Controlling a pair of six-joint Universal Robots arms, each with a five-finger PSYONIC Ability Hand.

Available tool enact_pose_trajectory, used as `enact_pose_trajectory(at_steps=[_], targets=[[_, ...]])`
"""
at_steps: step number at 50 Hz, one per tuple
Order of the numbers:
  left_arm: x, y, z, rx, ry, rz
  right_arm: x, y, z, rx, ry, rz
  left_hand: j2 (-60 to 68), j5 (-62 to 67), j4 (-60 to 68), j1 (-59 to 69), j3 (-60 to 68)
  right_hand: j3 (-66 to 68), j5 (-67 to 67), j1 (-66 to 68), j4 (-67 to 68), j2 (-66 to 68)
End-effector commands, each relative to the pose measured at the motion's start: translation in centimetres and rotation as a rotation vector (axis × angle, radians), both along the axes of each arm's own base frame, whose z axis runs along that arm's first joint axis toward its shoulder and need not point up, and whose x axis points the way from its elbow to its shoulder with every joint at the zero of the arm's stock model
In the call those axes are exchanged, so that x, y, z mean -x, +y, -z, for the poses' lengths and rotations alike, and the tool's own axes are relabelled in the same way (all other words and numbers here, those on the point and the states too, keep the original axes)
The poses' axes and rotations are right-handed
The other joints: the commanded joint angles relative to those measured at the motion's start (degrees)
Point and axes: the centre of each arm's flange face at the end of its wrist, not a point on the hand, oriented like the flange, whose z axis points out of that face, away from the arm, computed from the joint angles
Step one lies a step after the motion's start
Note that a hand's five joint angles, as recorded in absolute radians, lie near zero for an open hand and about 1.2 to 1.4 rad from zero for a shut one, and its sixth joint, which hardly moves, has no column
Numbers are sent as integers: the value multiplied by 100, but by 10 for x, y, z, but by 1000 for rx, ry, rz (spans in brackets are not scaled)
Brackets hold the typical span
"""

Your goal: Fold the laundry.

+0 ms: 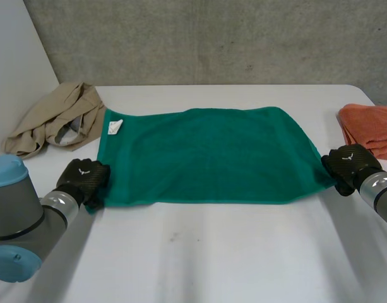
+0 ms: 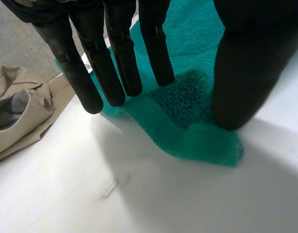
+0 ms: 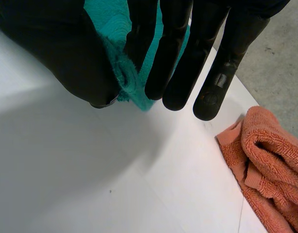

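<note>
A white table [image 1: 212,252] carries a green towel [image 1: 206,158] spread flat and wide between the robot's two hands, its long near edge running from one hand to the other. The grey left arm [image 1: 16,221], capped in light blue, and the grey right arm [image 1: 382,192] reach in to the towel's two near corners.

A crumpled beige garment [image 1: 54,120] lies beyond the left hand [image 1: 84,178], just past the towel's far corner on that side and close to it. A bunched orange towel [image 1: 373,126] lies beyond the right hand [image 1: 348,165], apart from the green towel, on bare table.

The left hand sits on the near corner of the green towel. In its wrist view the left hand [image 2: 117,58] is wide, its fingers straight and spread above the cloth and its thumb tip down on the green towel [image 2: 197,141], whose corner lies flat on the table just past the thumb; the beige garment [image 2: 17,111] shows beside the fingers.

The right hand [image 3: 56,53] holds the opposite near corner, with the green towel [image 3: 107,19] bunched and pinched between the thumb and the nearest finger while the other fingers hang straight; the orange towel [image 3: 270,160] lies past the fingertips.

A small white label [image 1: 115,126] sits on the green towel at the far corner on the left hand's side
</note>
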Motion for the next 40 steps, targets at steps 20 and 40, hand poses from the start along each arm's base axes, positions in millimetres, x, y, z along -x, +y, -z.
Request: enact_pose_trajectory(at_steps=[20, 40], targets=[[-8, 13, -68, 152, -20, -23, 0, 17, -50, 13, 45, -25, 3694, 3753, 3691, 3627, 3696, 1202, 1320, 2264, 1163, 1249], [-32, 111, -101, -121, -236, 26, 61, 61, -108, -211, 343, -44, 3694, 3753, 3691, 3627, 3696, 1202, 1320, 2264, 1163, 1249]])
